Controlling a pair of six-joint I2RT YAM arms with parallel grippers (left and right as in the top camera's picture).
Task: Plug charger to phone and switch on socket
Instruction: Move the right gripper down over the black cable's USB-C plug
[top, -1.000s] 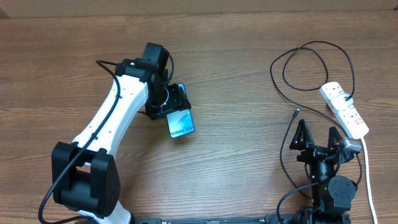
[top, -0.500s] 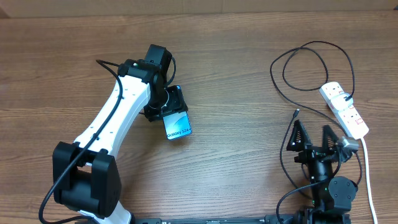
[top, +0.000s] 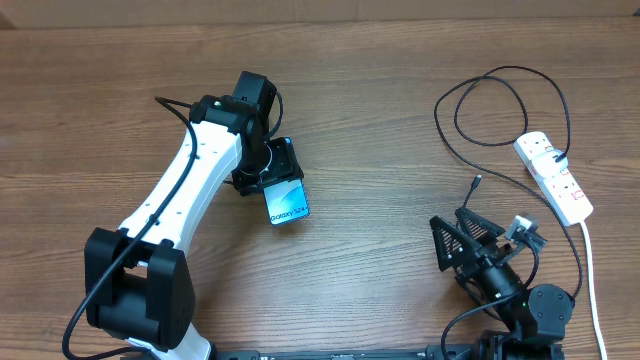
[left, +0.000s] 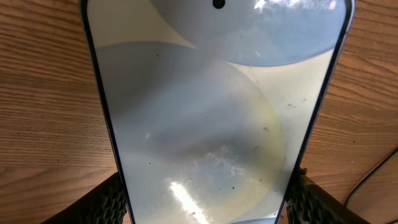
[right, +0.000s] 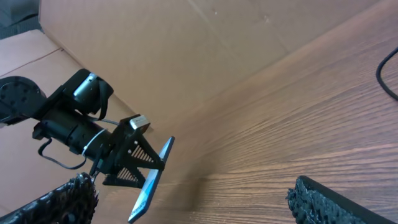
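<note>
My left gripper (top: 274, 178) is shut on the phone (top: 287, 203), gripping its long edges. It holds the phone tilted above the table, left of centre, with the "Galaxy S24" end pointing away from the gripper. In the left wrist view the phone's pale screen (left: 205, 106) fills the frame between both fingers (left: 205, 208). My right gripper (top: 458, 241) is open and empty at the front right, and in its wrist view (right: 202, 202) it faces the phone (right: 151, 180). The charger's black cable (top: 505, 72) loops from the socket (top: 555, 176), and its connector tip (top: 477, 182) lies on the table just beyond my right gripper.
The socket's thick white cord (top: 592, 270) runs down the right edge toward the front. A brown cardboard wall (right: 186, 50) stands behind the table. The left arm's white link (top: 185, 190) crosses the left half of the table.
My right gripper has swung left and tilted to face the phone. My left gripper held the phone almost still.
</note>
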